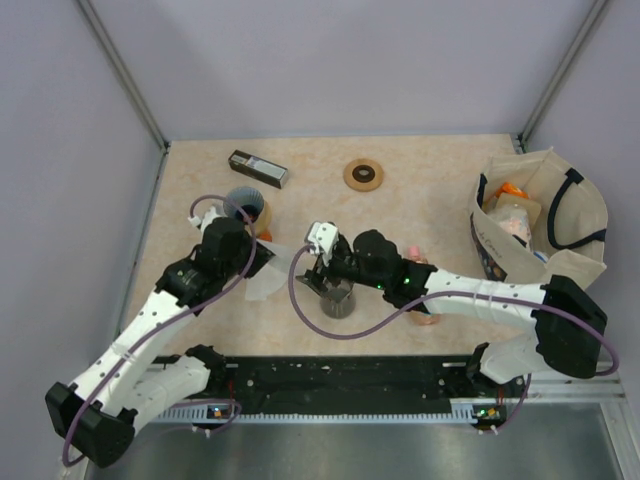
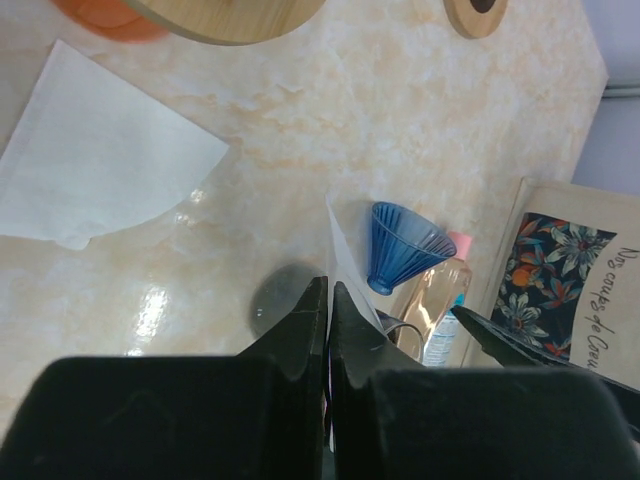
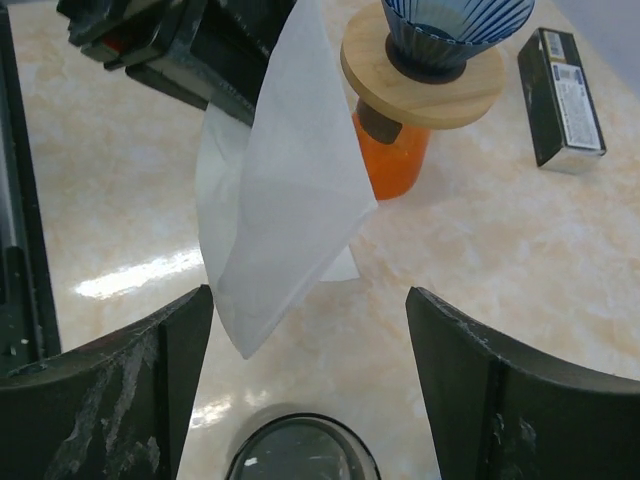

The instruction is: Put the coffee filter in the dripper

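The dripper is a blue ribbed cone in a wooden ring over an orange cup, at the table's left. My left gripper hangs just right of it, shut on a white paper coffee filter. The filter's thin edge rises from between the closed jaws of the left gripper. My right gripper is open, facing the hanging filter, whose lower tip sits by the left finger without being gripped. In the top view the right gripper is at table centre.
A second filter lies flat on the table. A dark glass stands under the right gripper. Another blue cone and a pink-capped bottle stand near the right arm. A black box, a wooden ring and a tote bag lie farther off.
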`<control>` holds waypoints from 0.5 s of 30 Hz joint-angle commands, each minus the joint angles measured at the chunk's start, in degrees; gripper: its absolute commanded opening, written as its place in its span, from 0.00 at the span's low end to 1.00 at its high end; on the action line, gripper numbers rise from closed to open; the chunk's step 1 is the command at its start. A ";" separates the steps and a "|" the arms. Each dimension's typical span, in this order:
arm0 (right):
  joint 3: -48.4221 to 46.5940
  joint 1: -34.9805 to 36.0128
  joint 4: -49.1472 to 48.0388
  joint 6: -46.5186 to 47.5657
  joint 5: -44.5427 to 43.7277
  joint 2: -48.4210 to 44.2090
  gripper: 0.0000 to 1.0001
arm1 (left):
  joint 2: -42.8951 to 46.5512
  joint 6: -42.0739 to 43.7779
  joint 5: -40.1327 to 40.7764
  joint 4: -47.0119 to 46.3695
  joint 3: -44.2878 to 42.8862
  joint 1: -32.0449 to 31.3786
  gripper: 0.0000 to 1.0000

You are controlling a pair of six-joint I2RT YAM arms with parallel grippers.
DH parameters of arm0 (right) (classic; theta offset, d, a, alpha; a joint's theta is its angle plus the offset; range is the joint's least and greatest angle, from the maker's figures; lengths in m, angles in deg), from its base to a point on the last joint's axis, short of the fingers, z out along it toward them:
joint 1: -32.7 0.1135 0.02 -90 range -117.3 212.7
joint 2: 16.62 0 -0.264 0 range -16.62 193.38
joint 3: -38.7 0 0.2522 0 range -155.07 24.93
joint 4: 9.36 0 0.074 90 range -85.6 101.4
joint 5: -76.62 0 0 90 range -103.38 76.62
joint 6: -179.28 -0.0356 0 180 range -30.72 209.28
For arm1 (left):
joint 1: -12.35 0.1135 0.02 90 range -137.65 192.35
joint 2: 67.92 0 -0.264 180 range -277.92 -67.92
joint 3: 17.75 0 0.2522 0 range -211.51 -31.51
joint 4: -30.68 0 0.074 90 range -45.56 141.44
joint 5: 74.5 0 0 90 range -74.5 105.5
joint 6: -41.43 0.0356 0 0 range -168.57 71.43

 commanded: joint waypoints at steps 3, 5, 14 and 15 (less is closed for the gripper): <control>-8.43 0.73 2.69 -15.56 1.51 0.60 0.79 | -2.74 2.36 -0.03 6.13 -4.35 -0.17 0.02; -9.23 0.81 2.25 -16.09 0.38 1.83 0.79 | -3.44 2.19 -0.73 6.13 -4.53 -0.34 0.01; -11.78 0.73 4.45 -16.88 -2.00 5.88 0.77 | -5.73 1.75 -1.26 5.78 -5.67 -0.43 0.01; -11.87 0.73 4.45 -17.14 -2.35 6.14 0.77 | -5.82 1.75 -1.26 5.69 -5.85 -0.34 0.01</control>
